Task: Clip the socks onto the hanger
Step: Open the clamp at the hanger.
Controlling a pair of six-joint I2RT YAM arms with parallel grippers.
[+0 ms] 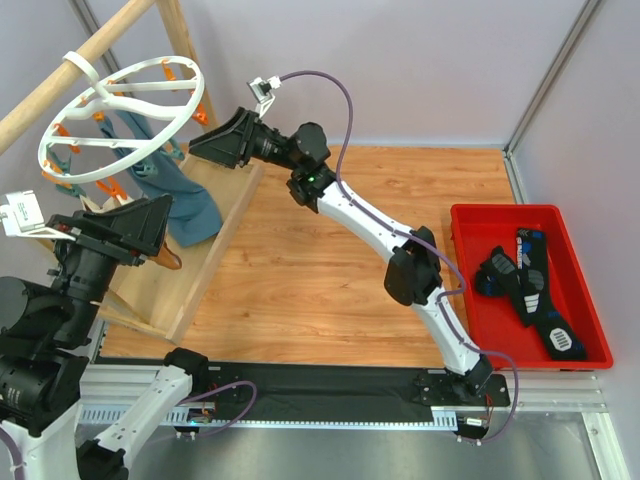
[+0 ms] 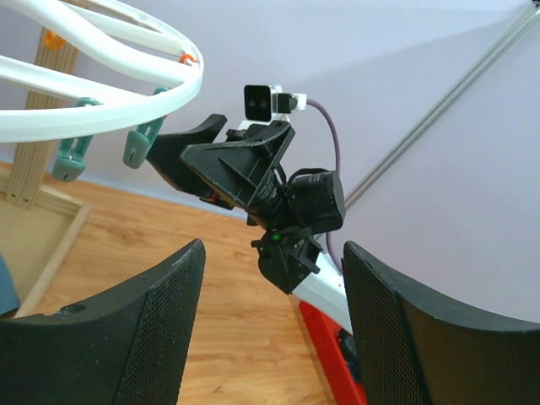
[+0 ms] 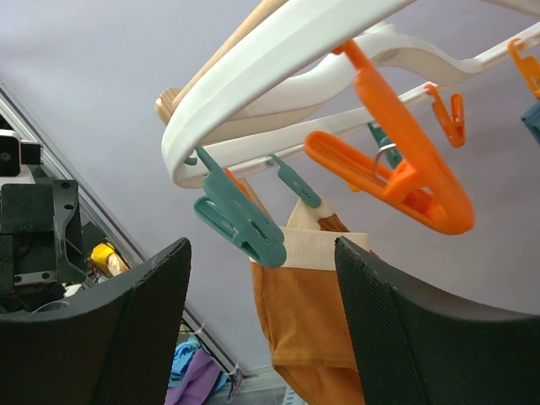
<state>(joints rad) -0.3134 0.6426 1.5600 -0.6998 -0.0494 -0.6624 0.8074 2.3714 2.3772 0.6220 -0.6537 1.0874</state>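
Note:
The socks [image 1: 530, 290], black with white and blue marks, lie in the red tray [image 1: 500, 212] at the right, far from both grippers. The hanger [image 1: 150, 148], a white ring with orange and teal clips, hangs from a wooden bar at the upper left. My right gripper [image 1: 205, 148] is raised just right of the ring and stands open and empty. In its wrist view [image 3: 261, 249] a teal clip [image 3: 240, 224] and an orange clip [image 3: 396, 164] hang just beyond the fingers under the hanger [image 3: 278, 42]. My left gripper [image 1: 162, 228] sits below the ring, open [image 2: 274, 253] with nothing between its fingers.
A teal-blue sock [image 1: 185, 205] and a tan-brown sock [image 3: 312, 312] hang clipped to the ring. A wooden rack frame [image 1: 215, 240] stands under the hanger. The right arm stretches diagonally across the wooden tabletop. Grey walls close in behind and at the right.

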